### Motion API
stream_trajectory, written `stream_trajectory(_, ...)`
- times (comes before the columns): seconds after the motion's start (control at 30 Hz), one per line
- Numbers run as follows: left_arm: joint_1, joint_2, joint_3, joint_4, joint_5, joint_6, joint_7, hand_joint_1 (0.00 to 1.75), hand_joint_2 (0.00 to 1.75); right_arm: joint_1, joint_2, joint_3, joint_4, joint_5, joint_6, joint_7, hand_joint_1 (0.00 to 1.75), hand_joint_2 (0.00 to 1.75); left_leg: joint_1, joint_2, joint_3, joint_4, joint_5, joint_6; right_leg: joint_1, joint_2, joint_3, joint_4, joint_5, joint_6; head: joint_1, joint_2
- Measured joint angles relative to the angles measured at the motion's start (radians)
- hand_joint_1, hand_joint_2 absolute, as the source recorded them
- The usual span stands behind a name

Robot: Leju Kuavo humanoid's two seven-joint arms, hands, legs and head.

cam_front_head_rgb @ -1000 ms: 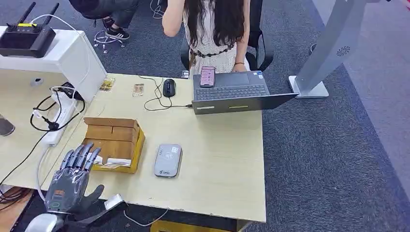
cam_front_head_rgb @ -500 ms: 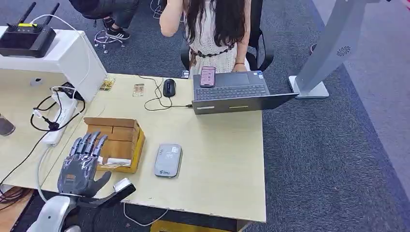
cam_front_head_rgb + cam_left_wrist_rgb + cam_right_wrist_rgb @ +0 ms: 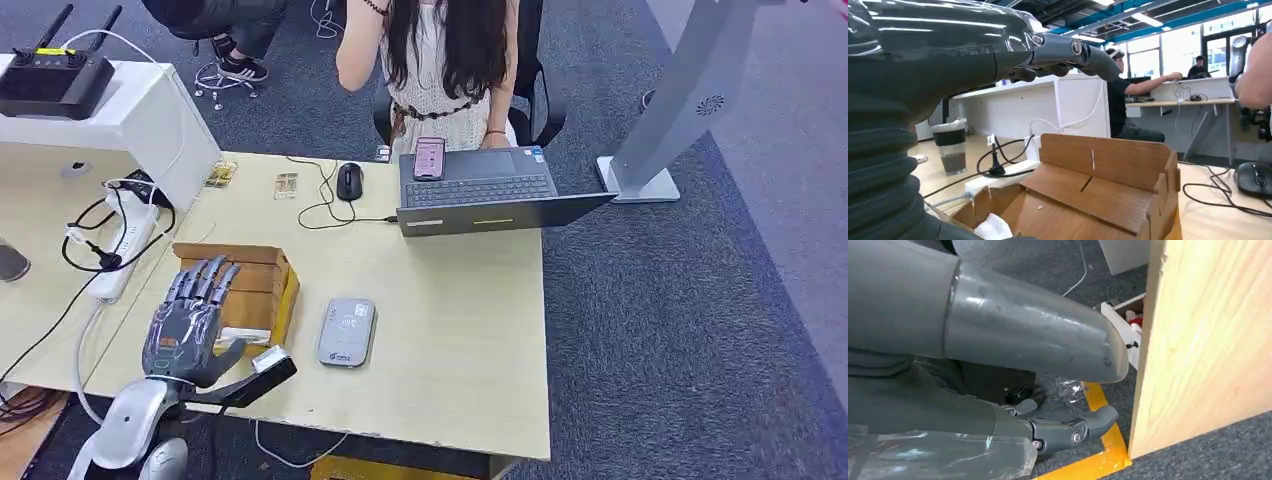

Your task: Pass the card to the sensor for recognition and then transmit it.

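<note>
Head view, left hand flat, fingers outstretched

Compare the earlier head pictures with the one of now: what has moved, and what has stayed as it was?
The left hand, holding nothing with its fingers apart, has moved forward over the table's near edge to hover above the wooden box. Nothing was taken hold of or let go. The box, the grey card sensor and the laptop have stayed put.

Blue-grey carpet covers the floor; a pale wooden desk stands on it; ceiling strip lights and large windows brighten the office
</note>
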Motion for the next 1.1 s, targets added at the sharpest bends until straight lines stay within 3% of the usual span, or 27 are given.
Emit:
stream_trajectory(0.63,-0.012,-0.008,-0.032,0.019,0.006,-0.075,-0.014,0.0,1.75,-0.018,-0.017,-0.037,0.007,-0.03,-0.072,0.049,0.0,0.0,0.0,0.0,0.0,0.0,0.0,0.0,0.0,0.0,0.0,0.0,0.0,0.0,0.0,0.0)
stream_trajectory(0.8,-0.009,0.016,-0.032,0.024,0.03,-0.096,-0.01,0.0,1.75,-0.021,0.001,-0.037,0.013,-0.019,-0.245,0.025,0.0,0.0,0.0,0.0,0.0,0.0,0.0,0.0,0.0,0.0,0.0,0.0,0.0,0.0,0.0,0.0)
stream_trajectory(1.0,-0.002,0.042,-0.032,0.024,0.041,-0.107,-0.013,0.0,1.75,-0.023,0.022,-0.037,0.018,-0.012,-0.282,0.034,0.0,0.0,0.0,0.0,0.0,0.0,0.0,0.0,0.0,0.0,0.0,0.0,0.0,0.0,0.0,0.0)
stream_trajectory(1.1,-0.003,0.052,-0.032,0.027,0.044,-0.122,-0.002,0.0,1.75,-0.035,0.024,-0.037,0.021,-0.009,-0.347,0.097,0.0,0.0,0.0,0.0,0.0,0.0,0.0,0.0,0.0,0.0,0.0,0.001,0.0,0.0,0.0,0.0)
